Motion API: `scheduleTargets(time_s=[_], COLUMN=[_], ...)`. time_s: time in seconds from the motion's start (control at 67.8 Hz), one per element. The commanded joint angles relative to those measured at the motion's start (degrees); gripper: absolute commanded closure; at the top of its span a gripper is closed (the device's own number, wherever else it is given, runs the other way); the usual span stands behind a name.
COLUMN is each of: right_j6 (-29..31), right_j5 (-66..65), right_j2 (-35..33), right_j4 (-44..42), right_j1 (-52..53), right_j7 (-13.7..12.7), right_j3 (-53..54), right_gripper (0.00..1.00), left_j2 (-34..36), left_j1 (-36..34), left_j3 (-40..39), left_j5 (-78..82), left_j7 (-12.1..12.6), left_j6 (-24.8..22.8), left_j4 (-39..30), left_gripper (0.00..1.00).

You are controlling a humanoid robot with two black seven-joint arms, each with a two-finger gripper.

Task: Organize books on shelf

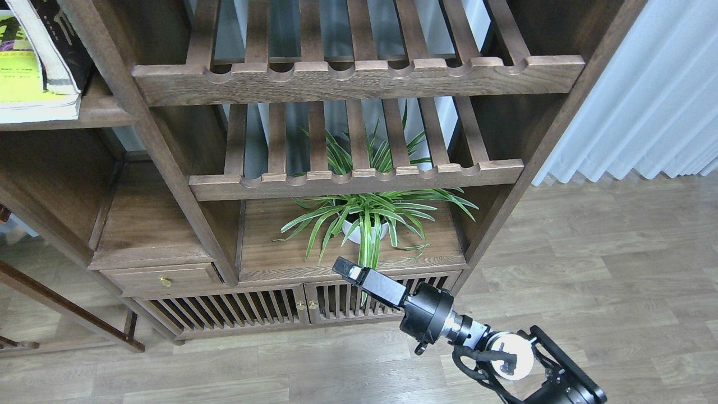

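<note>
At the top left, a yellow-green book (22, 78) lies flat on the dark-brown shelf board (104, 115). A thick dark book (59, 42) with pale page edges leans on top of it; its cover is mostly cut off by the view's edge. The small white "300" book is out of view. My right gripper (346, 270) hangs low in front of the cabinet doors, far below and to the right of the books. It is empty, and its fingers look like one dark block. My left gripper is out of view.
Two slatted racks with scalloped rails (359, 76) (356, 179) fill the middle bay. A potted spider plant (367, 216) stands on the board just behind my right gripper. A small drawer (162, 278) and slatted doors (252, 308) are below. A curtain (645, 95) hangs at the right.
</note>
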Motion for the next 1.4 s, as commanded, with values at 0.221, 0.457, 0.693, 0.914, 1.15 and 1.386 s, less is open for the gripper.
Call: scheduleTargets(time_s=[0.221, 0.457, 0.693, 0.914, 1.15, 1.386], right_j6=[0.0, 0.0, 0.0, 0.0, 0.0, 0.0], right_j5=[0.0, 0.0, 0.0, -0.5, -0.6, -0.5], right_j2=[0.0, 0.0, 0.0, 0.0, 0.0, 0.0], right_j4=[0.0, 0.0, -0.3, -0.2, -0.5, -0.8], right_j1=[-2.6, -3.7, -3.9, -3.9, -2.2, 1.5], right_j7=[0.0, 0.0, 0.0, 0.0, 0.0, 0.0], right_j3=[0.6, 0.6, 0.4, -0.3, -0.1, 0.5], right_gripper=[0.00, 0.00, 0.00, 0.01, 0.01, 0.00], left_j2=[2.4, 0.4, -10.8, -19.9, -33.5, -39.9], left_j1=[0.2, 1.6, 14.7, 24.9, 42.4, 47.6], left_j3=[20.0, 35.6, 36.7, 30.8, 10.6, 4.6], left_j5=[-2.8, -3.1, -11.9, -15.2, -13.6, -4.9], left_j7=[-4.9, -18.8, -32.3, -33.0, -31.7, -31.7], left_j6=[0.0, 0.0, 0.0, 0.0, 0.0, 0.0], left_j4=[-3.0, -3.7, -3.6, -2.8, 4.8, 8.0], left_gripper=[0.00, 0.00, 0.00, 0.00, 0.00, 0.00])
